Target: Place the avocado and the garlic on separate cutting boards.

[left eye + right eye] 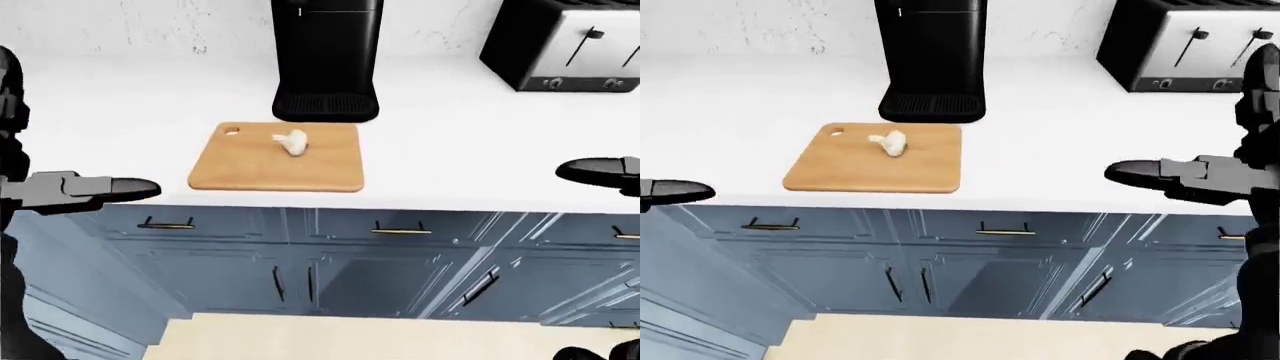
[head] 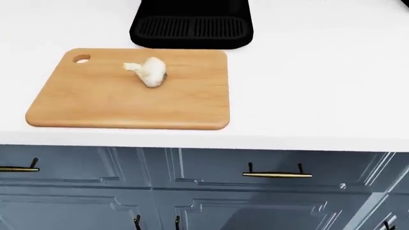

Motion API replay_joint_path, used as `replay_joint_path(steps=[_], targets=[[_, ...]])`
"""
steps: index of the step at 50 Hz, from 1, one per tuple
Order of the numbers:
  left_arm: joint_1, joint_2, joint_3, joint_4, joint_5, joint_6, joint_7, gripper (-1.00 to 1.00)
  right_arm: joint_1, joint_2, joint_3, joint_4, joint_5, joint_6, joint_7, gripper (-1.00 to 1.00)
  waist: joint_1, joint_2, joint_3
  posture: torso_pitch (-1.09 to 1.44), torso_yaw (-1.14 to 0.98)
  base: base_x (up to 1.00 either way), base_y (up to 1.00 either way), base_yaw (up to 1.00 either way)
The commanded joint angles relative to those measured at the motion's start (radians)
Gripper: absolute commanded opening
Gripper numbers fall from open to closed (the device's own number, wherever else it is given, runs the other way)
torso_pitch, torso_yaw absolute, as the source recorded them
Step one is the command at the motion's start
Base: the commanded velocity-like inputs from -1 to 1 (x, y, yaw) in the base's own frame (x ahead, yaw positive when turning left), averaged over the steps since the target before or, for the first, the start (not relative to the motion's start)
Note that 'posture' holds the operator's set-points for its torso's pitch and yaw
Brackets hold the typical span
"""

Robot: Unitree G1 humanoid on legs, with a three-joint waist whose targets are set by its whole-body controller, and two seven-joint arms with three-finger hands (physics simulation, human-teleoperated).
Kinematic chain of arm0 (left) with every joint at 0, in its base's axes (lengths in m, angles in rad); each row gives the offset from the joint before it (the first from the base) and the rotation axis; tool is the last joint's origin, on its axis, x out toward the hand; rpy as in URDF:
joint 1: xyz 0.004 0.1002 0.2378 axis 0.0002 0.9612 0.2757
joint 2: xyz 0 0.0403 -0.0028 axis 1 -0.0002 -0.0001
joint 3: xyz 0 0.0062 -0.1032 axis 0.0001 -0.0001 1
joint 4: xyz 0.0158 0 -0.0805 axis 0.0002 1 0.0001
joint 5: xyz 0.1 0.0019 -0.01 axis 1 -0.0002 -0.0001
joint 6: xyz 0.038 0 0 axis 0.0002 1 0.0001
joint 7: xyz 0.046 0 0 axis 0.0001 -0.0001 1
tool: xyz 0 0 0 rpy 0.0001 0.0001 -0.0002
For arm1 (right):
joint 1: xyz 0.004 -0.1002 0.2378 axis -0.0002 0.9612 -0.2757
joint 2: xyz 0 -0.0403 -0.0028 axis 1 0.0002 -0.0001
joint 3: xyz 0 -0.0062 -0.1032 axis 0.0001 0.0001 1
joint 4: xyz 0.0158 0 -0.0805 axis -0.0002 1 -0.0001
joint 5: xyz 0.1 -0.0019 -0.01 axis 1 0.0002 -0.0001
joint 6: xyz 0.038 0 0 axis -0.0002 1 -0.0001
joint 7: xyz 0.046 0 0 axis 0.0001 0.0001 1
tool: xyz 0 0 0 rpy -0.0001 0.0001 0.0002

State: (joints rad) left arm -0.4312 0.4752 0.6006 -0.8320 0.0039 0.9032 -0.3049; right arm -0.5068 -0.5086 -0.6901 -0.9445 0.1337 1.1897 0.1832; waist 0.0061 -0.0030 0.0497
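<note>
A white garlic bulb (image 2: 148, 72) lies on a wooden cutting board (image 2: 96, 103) on the white counter, just below a black coffee machine. No avocado and no second board show in any view. My left hand (image 1: 140, 189) reaches in from the left of the left-eye view, level with the counter's near edge, left of the board, fingers stretched out and empty. My right hand (image 1: 1125, 172) comes in from the right of the right-eye view, well right of the board, fingers stretched out and empty. Neither hand touches the board.
The black coffee machine (image 1: 326, 56) stands against the wall above the board. A dark toaster (image 1: 565, 45) stands at the top right. Blue cabinet doors with brass handles (image 1: 400, 230) run under the counter (image 1: 480, 142), with pale floor (image 1: 350, 337) below.
</note>
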Motion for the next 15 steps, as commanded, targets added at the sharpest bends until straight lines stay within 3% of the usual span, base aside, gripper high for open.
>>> replay_joint_path(steps=[1,4,5,6,7,11,15], targets=[[0.059,0.001,0.072,-0.023,-0.087,-0.039,0.032,1.0,0.015,-0.03,-0.089,-0.029,0.089,-0.006,-0.015,1.0,0.001,-0.005,-0.009,0.0,0.0,0.0,0.0,0.0],[0.131,0.014,0.169,-0.053,-0.17,-0.049,0.057,1.0,0.071,-0.064,-0.255,-0.06,0.206,0.019,-0.018,1.0,0.003,-0.004,-0.004,0.0,0.0,0.0,0.0,0.0],[0.142,0.021,0.182,-0.053,-0.189,-0.053,0.072,1.0,0.086,-0.074,-0.281,-0.061,0.24,0.018,-0.032,1.0,0.003,-0.006,-0.003,0.0,0.0,0.0,0.0,0.0],[0.18,0.018,0.19,-0.047,-0.172,-0.076,0.093,1.0,0.116,-0.081,-0.359,-0.067,0.277,0.014,-0.03,1.0,0.004,-0.007,0.001,0.0,0.0,0.0,0.0,0.0],[0.209,0.004,0.202,-0.049,-0.176,-0.088,0.097,1.0,0.151,-0.083,-0.396,-0.065,0.306,-0.006,-0.038,1.0,0.004,-0.009,0.003,0.0,0.0,0.0,0.0,0.0],[0.289,-0.043,0.377,-0.089,-0.278,-0.111,0.105,1.0,0.262,-0.092,-0.577,-0.048,0.482,-0.055,-0.084,1.0,0.006,-0.014,0.009,0.0,0.0,0.0,0.0,0.0],[0.372,-0.079,0.474,-0.124,-0.362,-0.147,0.106,1.0,0.404,-0.1,-0.738,-0.024,0.668,-0.129,-0.144,1.0,0.003,-0.017,0.016,0.0,0.0,0.0,0.0,0.0]])
